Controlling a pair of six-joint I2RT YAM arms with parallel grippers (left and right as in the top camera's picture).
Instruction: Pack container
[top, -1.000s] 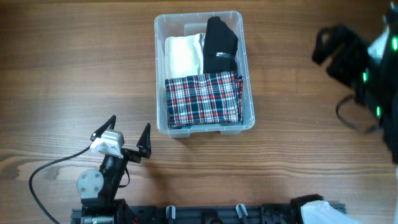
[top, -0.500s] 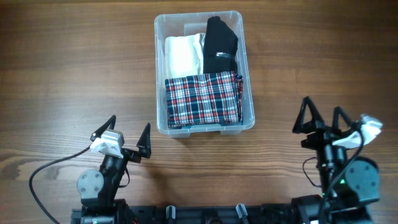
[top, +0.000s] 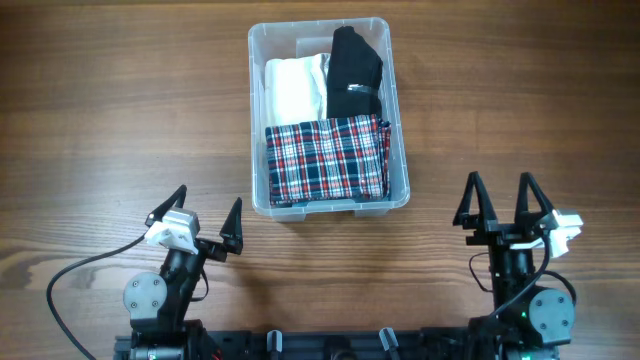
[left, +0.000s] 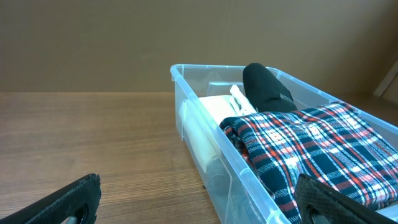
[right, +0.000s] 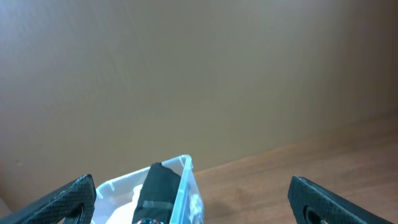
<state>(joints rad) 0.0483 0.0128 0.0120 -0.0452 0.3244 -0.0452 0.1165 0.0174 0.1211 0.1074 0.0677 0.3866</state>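
Right gripper (top: 498, 188) swings back from upper right to lower right, jaws wide and empty like the left gripper (top: 208, 203), with the container (top: 320, 26) at top centre holding three folded garments (top: 327, 158), so packing looks finished.

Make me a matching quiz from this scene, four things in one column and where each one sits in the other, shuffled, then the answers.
Things:
1. white cloth
2. black cloth
3. plaid cloth
4. right claw

Places:
A. near end of the container
B. container's far left part
C. outside, near side, right of the container
D. container's far right part

Pairs: 1-B, 2-D, 3-A, 4-C
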